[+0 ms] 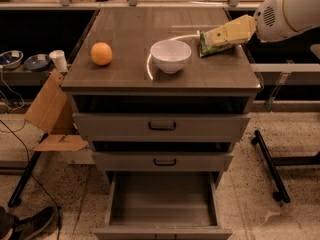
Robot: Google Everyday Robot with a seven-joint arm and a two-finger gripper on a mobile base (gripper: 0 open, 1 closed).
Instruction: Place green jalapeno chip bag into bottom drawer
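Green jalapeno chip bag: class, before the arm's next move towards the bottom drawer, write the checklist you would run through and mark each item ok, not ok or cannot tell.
1. Bottom drawer pulled out: ok.
2. Its floor free of other things: ok, none visible.
3. Gripper at the green jalapeno chip bag: ok, both at the right rear of the cabinet top.
4. Hold on the bag secure: cannot tell.
5. Bag lifted off the top: cannot tell.
6. White bowl apart from the bag: ok, just to the bag's left, not touching.
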